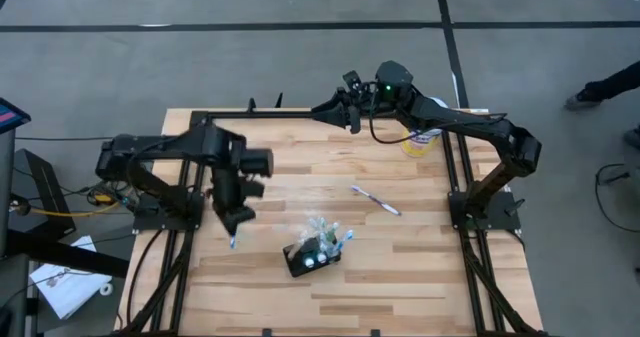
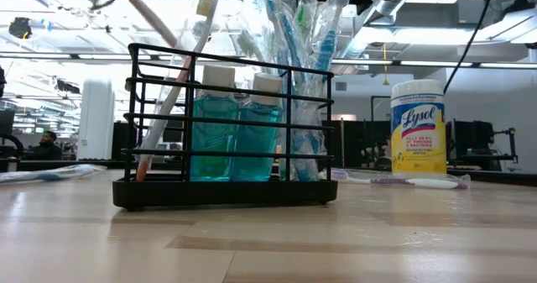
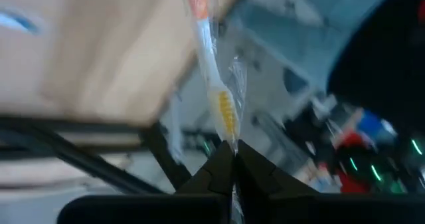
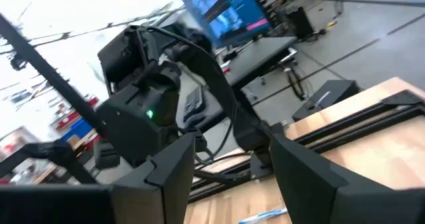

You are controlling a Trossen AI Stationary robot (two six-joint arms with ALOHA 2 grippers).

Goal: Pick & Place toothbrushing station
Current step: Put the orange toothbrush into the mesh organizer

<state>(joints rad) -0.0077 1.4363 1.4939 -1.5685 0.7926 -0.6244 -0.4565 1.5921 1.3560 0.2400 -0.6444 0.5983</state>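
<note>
The toothbrushing station (image 1: pixel 311 258), a black wire holder with teal bottles and several wrapped toothbrushes, stands on its base near the table's front middle; the low view shows it close up (image 2: pixel 226 132). To its left my left gripper (image 1: pixel 237 220) hovers above the table, shut on a wrapped toothbrush (image 3: pixel 211 64) with an orange-and-white handle and yellow bristles. My right gripper (image 4: pixel 232 177) hangs open over the table's far edge (image 1: pixel 322 109), with nothing between its fingers. My left gripper pinches the wrapped toothbrush at its bristle end (image 3: pixel 228 134) between its two shut fingers. The brush runs on past the fingertips, handle outward, along the fingers. The gripper slants down toward the table's near side, and the brush is lifted clear of the table.
A loose toothbrush (image 1: pixel 375 200) lies on the table right of centre. A white-and-yellow Lysol canister (image 1: pixel 422 142) stands at the far right, also in the low view (image 2: pixel 417 140). Another wrapped toothbrush (image 2: pixel 50 174) lies at the left. Black frame rails edge the table.
</note>
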